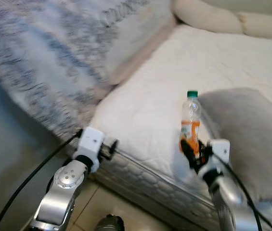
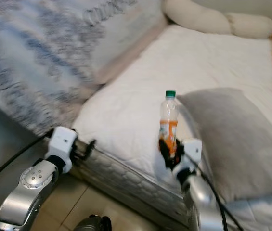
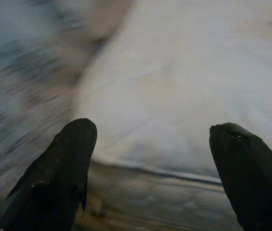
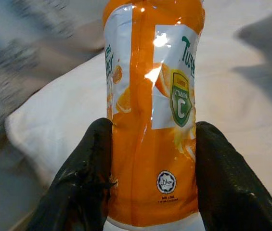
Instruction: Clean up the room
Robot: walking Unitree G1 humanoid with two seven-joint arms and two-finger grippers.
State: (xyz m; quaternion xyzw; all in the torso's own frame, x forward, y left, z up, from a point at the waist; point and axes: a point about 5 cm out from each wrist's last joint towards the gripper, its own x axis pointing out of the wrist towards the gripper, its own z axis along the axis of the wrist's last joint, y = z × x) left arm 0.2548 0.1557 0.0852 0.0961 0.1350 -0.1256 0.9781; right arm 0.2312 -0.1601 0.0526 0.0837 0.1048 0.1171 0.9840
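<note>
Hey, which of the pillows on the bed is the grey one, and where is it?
The grey pillow lies on the near part of the bed, right beside the bottle in the right gripper. The cream pillows lie at the far end.

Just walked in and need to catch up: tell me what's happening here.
The robot stands at the edge of a bed. Its right tool is shut on an orange drink bottle with a green cap, held upright over the mattress beside a grey pillow. The left tool is open, holding nothing, near the bed's corner by a patterned blanket.
</note>
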